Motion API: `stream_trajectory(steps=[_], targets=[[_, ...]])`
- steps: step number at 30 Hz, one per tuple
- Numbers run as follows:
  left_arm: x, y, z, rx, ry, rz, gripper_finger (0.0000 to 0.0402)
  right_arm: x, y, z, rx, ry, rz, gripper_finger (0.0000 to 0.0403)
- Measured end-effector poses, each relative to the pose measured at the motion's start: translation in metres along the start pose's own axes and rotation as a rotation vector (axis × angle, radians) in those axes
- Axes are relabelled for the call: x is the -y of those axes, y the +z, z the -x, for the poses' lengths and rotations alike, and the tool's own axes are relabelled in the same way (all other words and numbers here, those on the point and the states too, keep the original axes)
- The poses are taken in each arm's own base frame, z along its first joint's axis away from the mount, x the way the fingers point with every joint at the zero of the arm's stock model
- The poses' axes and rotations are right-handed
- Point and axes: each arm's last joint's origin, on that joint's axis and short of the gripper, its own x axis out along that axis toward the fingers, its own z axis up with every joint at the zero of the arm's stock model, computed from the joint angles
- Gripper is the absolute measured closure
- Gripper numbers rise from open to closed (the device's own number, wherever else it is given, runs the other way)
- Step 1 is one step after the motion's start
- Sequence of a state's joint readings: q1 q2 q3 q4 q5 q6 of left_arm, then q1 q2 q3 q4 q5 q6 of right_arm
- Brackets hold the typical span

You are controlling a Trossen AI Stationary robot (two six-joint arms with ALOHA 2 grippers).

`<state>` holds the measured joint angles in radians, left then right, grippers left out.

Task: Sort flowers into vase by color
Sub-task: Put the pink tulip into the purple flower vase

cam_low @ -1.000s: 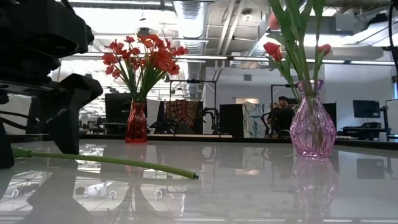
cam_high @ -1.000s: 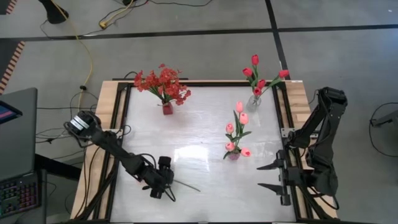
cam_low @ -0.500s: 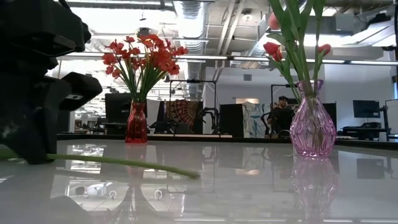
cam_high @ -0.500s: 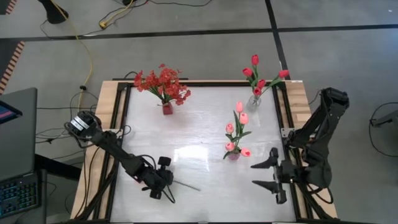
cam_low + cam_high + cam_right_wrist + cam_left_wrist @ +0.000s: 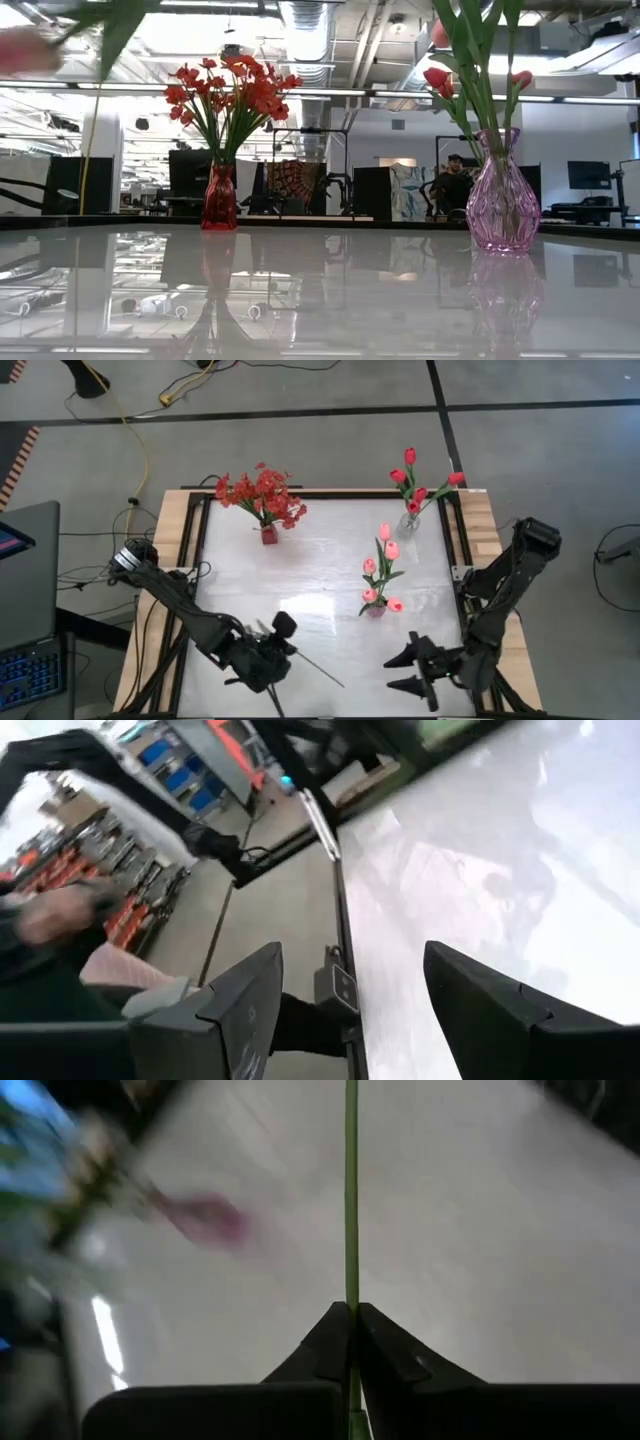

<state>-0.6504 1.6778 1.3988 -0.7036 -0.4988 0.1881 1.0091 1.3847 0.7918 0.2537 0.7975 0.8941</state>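
The left gripper's point(image 5: 352, 1320) fingers are pressed together on a thin green flower stem point(image 5: 351, 1190), which runs straight out from between the tips. From above, this gripper point(image 5: 283, 643) sits on the near side of the table point(image 5: 320, 560), well apart from the pink glass vase point(image 5: 375, 610) and off to its left, with the stem point(image 5: 318, 668) slanting away from it towards the near edge. In the level view a blurred pink bloom point(image 5: 25, 48) and a green leaf show high at the far left, so the flower seems to be clear of the tabletop.

The right gripper point(image 5: 405, 671) hangs with its fingers spread wide and nothing between them, near the table's front edge, just in front of the pink glass vase.

The flower looks light, with a slim, springy stem and a heavier head that will likely swing or droop. A pinch on the bare stem, away from leaves and bloom, seems the safest hold. The pink glass vase, already holding pink tulips point(image 5: 384, 550), looks easily tipped.
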Motion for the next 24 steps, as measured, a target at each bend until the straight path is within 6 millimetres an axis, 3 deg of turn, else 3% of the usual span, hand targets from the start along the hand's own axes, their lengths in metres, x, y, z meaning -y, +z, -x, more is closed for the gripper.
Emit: stream_trajectory(steps=[3, 5, 11, 19, 24], targets=[[-0.01, 0.021, 0.006, 0.061, 0.056, -0.105, 0.0401, 0.005, -0.008, -0.017, 0.008, -0.02, -0.071, 0.0133], [-0.01, 0.031, -0.001, 0.052, 0.08, -0.189, 0.0401, 0.009, -0.01, -0.028, 0.033, -0.027, -0.136, 0.0133], [0.01, 0.052, -0.046, -0.068, 0.144, -0.48, 0.0401, 0.023, -0.015, -0.058, 0.0, -0.016, -0.31, 0.0133], [0.025, 0.072, -0.081, -0.137, 0.207, -0.654, 0.0401, 0.039, -0.022, -0.08, -0.027, -0.03, -0.258, 0.0133], [0.028, 0.075, -0.088, -0.136, 0.208, -0.717, 0.0401, 0.044, -0.023, -0.085, -0.026, -0.051, -0.201, 0.0133]])
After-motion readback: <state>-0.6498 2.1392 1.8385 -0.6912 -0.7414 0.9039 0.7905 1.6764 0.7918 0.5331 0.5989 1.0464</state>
